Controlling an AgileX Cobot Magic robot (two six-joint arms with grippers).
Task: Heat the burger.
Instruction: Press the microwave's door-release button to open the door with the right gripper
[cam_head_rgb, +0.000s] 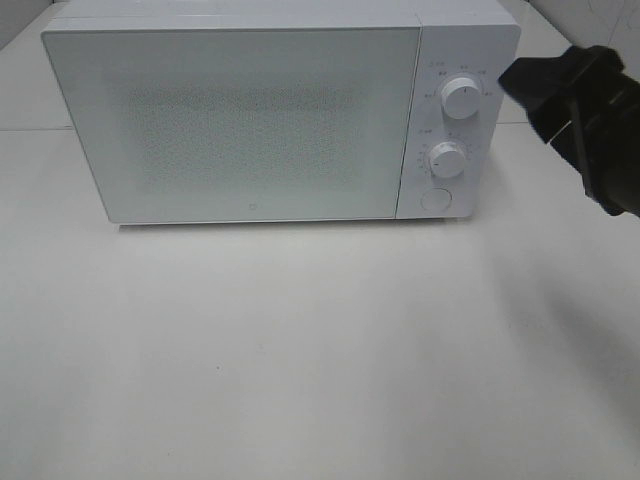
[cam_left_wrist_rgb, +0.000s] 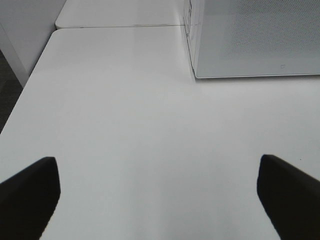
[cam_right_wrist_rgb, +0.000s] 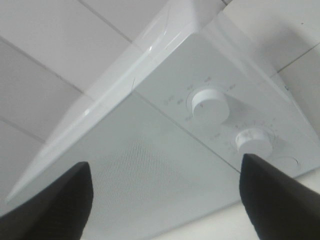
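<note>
The burger is out of view in every frame. A white microwave (cam_head_rgb: 250, 120) stands at the back of the table with its door closed. My right gripper (cam_head_rgb: 516, 82) hovers just right of the upper knob (cam_head_rgb: 461, 97). In the right wrist view this gripper (cam_right_wrist_rgb: 165, 200) is open with nothing between its fingers, and it faces the upper knob (cam_right_wrist_rgb: 209, 107) and the lower knob (cam_right_wrist_rgb: 254, 141). My left gripper (cam_left_wrist_rgb: 160, 200) is open over bare table, well short of the microwave's corner (cam_left_wrist_rgb: 250, 45), and it does not show in the high view.
Below the lower knob (cam_head_rgb: 447, 159) sits a round button (cam_head_rgb: 435, 198). The white table (cam_head_rgb: 300, 350) stretches in front of the microwave. The left wrist view shows the table's left edge (cam_left_wrist_rgb: 30, 85) with dark floor beyond it.
</note>
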